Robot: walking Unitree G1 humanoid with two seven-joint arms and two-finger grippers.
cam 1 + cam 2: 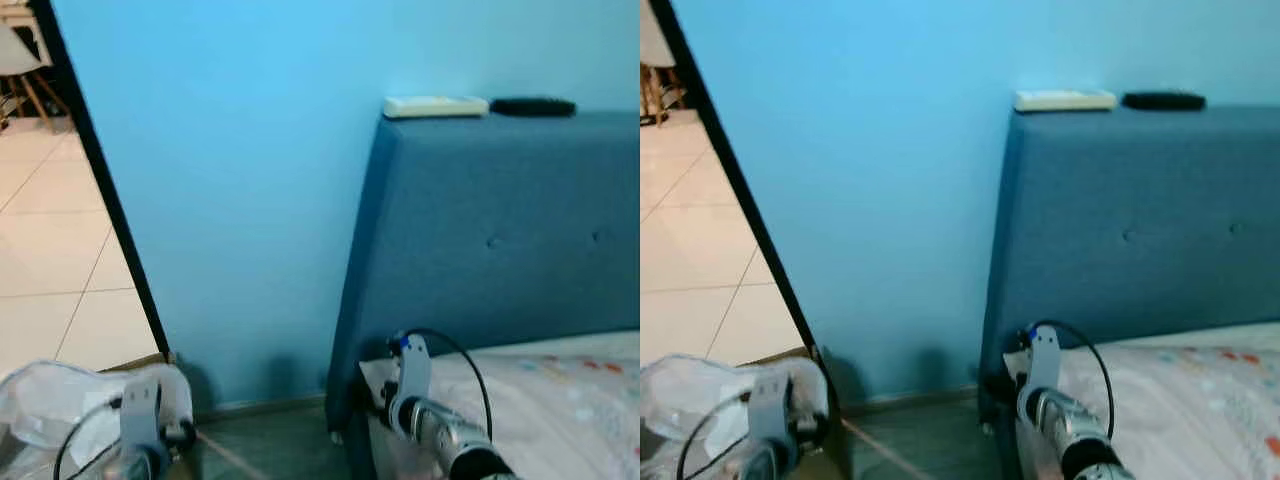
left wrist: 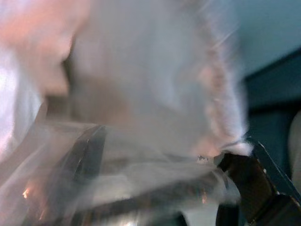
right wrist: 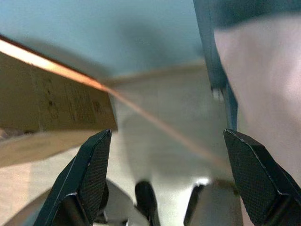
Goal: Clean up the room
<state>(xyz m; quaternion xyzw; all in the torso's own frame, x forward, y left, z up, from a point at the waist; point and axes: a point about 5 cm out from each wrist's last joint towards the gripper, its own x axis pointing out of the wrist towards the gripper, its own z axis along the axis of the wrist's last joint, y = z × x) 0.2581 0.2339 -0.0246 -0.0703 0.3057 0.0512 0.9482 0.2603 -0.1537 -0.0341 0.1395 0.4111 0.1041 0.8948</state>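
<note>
A clear plastic bag (image 1: pixel 50 400) lies crumpled over a brown cardboard box (image 3: pixel 51 108) at the lower left, by the blue wall. My left arm (image 1: pixel 142 420) is right at the bag. In the left wrist view the left gripper (image 2: pixel 167 165) is open, with the blurred film of the bag (image 2: pixel 141 94) draped over and between its fingers (image 2: pixel 247 176). My right arm (image 1: pixel 430 420) hangs low beside the bed. The right gripper (image 3: pixel 171 174) is open and holds nothing, pointing at the floor between the box and the bed.
A blue padded headboard (image 1: pixel 500 230) stands on the right, with a white remote (image 1: pixel 435 106) and a black remote (image 1: pixel 533 106) on top. A bed with a patterned sheet (image 1: pixel 560 390) lies below. On the left, a dark door frame (image 1: pixel 105 190) leads to a tiled floor (image 1: pixel 50 260).
</note>
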